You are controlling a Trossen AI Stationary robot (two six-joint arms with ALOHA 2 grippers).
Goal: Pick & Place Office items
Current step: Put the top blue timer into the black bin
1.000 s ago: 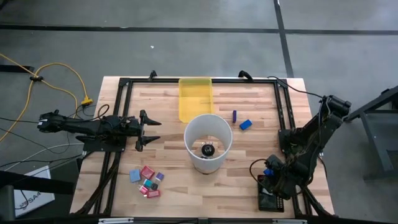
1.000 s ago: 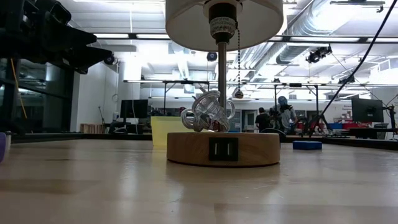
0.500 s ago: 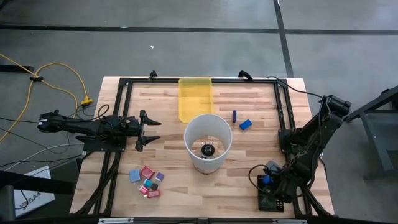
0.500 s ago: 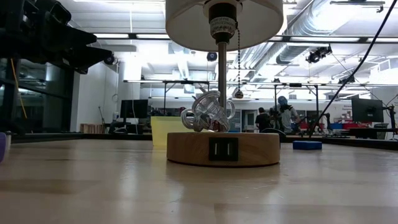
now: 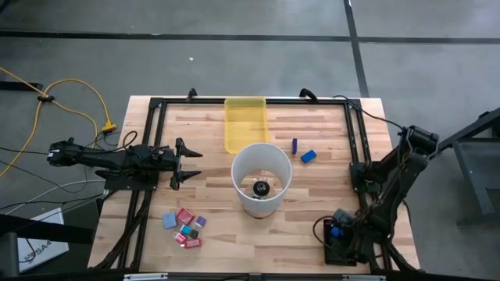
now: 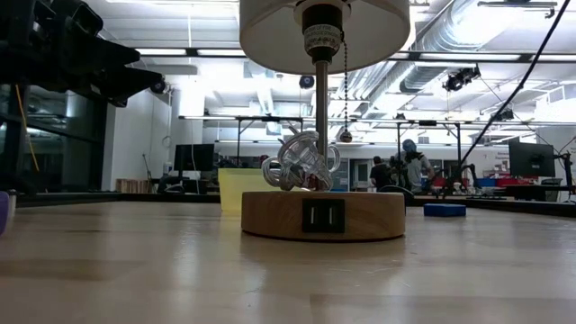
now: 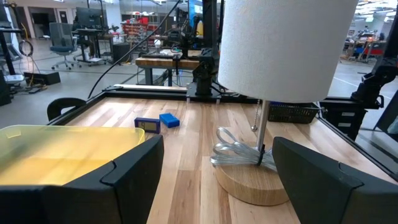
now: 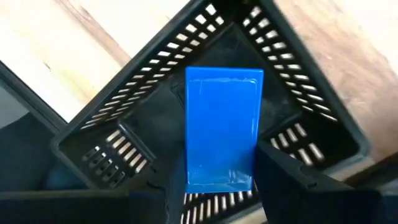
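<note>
Right wrist view shows right end effector gripping blue block over black basket.

Grey floor; workshop with ceiling ducts and desks.

Pale matt wood table, translucent yellow plastic tray, perforated black plastic basket.

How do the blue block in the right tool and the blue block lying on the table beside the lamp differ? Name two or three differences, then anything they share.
The blue block in the right tool is clamped between the tool's fingers above the black mesh basket; the blue block on the table lies free on the wood. The held one is at the table's right front corner; the loose one sits right of the lamp, beside a small purple piece. Both are bright blue and rectangular.
</note>
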